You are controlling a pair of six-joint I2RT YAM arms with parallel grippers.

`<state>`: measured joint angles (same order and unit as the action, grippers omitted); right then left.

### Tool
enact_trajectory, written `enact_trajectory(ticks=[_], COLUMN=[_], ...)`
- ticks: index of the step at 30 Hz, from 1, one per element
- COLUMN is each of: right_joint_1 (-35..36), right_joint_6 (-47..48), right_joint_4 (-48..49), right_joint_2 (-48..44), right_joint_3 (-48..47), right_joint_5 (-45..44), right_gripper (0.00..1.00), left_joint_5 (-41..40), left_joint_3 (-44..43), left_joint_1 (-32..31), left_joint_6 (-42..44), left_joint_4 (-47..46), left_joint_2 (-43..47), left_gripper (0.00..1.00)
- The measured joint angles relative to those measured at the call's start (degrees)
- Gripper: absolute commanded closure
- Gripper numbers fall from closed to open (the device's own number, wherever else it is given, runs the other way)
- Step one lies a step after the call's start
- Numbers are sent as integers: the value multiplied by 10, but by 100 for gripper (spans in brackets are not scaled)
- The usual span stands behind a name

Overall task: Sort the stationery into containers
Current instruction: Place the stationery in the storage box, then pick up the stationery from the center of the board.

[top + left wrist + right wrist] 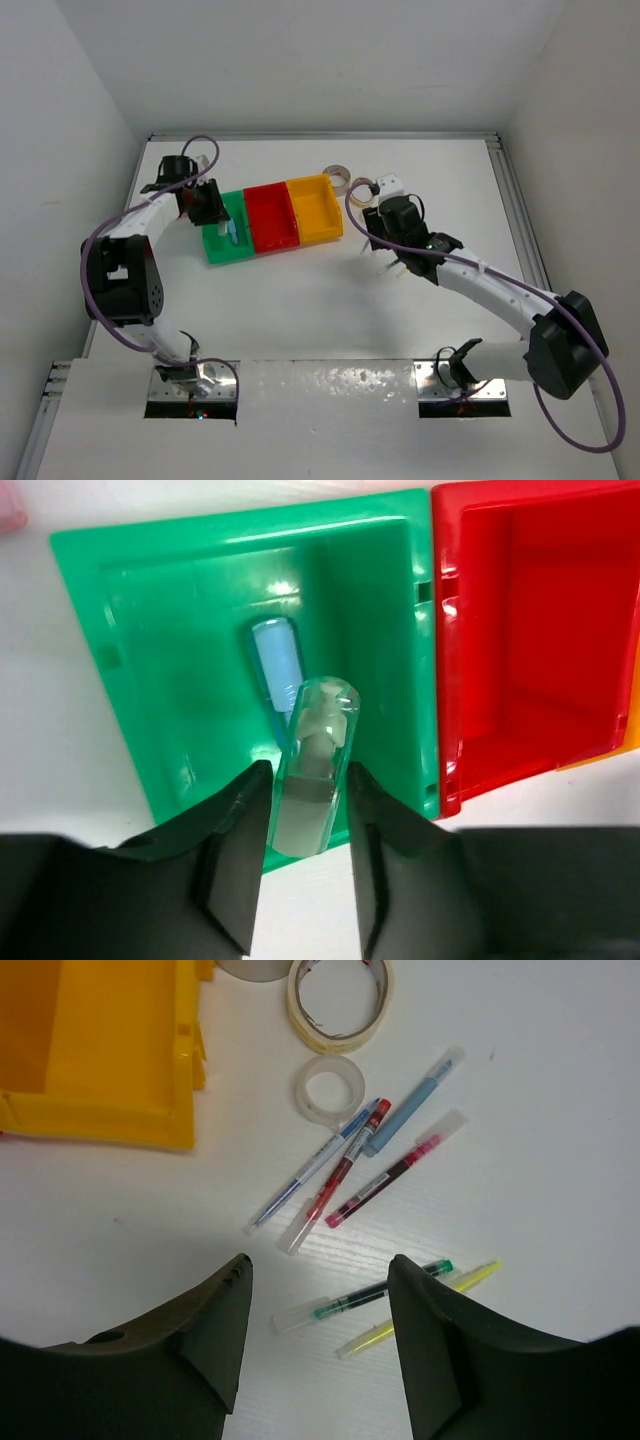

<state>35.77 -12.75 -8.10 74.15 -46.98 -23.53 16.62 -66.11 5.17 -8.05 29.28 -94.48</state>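
**Tube poised over the green bin, and the near rim is the worry**

The left gripper point(307, 800), at about 10 o'clock on the table, is letting go of a clear tube point(318, 720). It is releasing the tube, tilted, over the green bin point(380, 630). A blue cylinder point(277, 665) already lies on the bin's floor, at 11 o'clock from the tube's tip. The red bin point(540, 630) beside it looks bare.

To my eye the tube's back end hangs over the bin's near wall. As it is let go here, it may strike that rim and tip out onto the table, or land on the blue cylinder and bounce.

The right gripper point(318, 1265), at 2 o'clock on the table, hangs with its jaws apart and nothing between them. It is well above a green pen point(365, 1298) and a yellow pen point(420, 1310) that lie close together. A closing pinch might catch both or roll one away. More pens and a clear tape ring point(302, 1095) lie at 12 o'clock from it, near the yellow bin point(100, 1050).
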Motion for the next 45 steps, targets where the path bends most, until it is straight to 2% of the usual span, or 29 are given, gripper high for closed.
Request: enact_trajectory(ticks=[1, 3, 7, 10, 11, 12, 15, 16, 18, 22, 26, 29, 31, 34, 36, 40, 45], right_joint_1=[0, 0, 0, 0, 0, 0, 0, 0, -1, -1, -1, -1, -1, -1, -1, -1, -1], right_joint_6=[-2, -3, -3, -3, -3, -2, 1, 2, 5, 9, 10, 10, 10, 10, 10, 10, 16], right_joint_4=[1, 1, 3, 4, 4, 4, 4, 4, 4, 4, 8, 7, 5, 2, 0, -4, -13], right_joint_2=[-4, -11, -21, -24, -24, -24, -24, -24, -24, -23, -22, -22, -22, -21, -21, -20, -19], right_joint_3=[5, 11, 14, 14, 14, 14, 14, 14, 14, 14, 21, 33, 40, 47, 49, 49, 49], right_joint_5=[-3, -7, -13, -15, -16, -15, -11, -8, -2, 6, 12, 12, 12, 12, 12, 12, 10], right_gripper=[42, 42, 40, 40, 40, 40, 40, 40, 40, 39, 39, 39, 39, 39, 39, 39, 39], left_joint_5=[-7, -17, -27, -35, -36, -37, -36, -35, -27, 12, 61, 67, 60, 47, 42, 26, 3], left_joint_3=[0, 0, -9, -53, -75, -101, -182, -205, -247, -384, -548, -529, -456, -400, -395, -399, -390], left_joint_1=[-5, -15, -24, -23, -21, -18, 4, 17, 48, 119, 162, 166, 155, 133, 121, 103, 102], left_joint_6=[0, -1, -1, -1, 1, 2, 23, 37, 80, 184, 308, 376, 410, 441, 452, 462, 471], left_joint_4=[-5, -10, -2, 25, 33, 35, 28, 24, 19, 63, 159, 207, 210, 179, 167, 144, 148], left_joint_2=[0, 0, 0, -2, -2, -2, -2, -3, -14, -127, -329, -398, -394, -348, -330, -326, -330], left_gripper=[56, 49, 42, 45, 50, 62, 72, 70, 60, 46, 37, 35, 35, 35, 35, 45, 47])
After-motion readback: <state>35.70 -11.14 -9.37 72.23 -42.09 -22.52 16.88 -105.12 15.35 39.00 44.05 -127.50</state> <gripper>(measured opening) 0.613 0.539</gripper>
